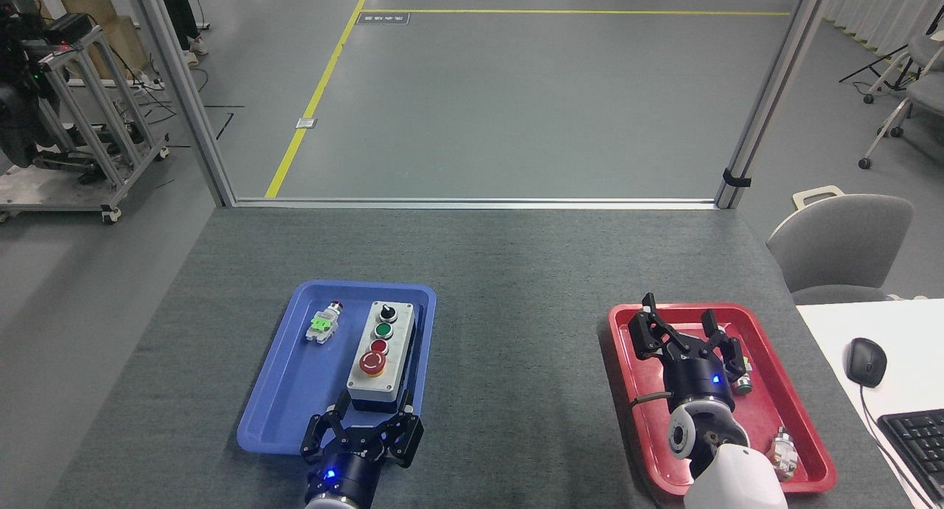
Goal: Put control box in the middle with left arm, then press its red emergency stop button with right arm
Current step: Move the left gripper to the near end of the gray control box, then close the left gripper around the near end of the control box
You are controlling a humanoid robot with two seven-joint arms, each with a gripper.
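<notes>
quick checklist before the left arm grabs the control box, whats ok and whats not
1. Left gripper open: ok, fingers spread.
2. Left gripper lined up with the control box: ok, it sits just off the box's near end.
3. Box grasped: not ok, fingers not closed on it.
4. Box clear of the loose push-button part in the blue tray: ok, they lie apart.
5. Bare table in the middle: ok.
6. Right gripper out of the way: ok, it hovers open over the red tray.
</notes>
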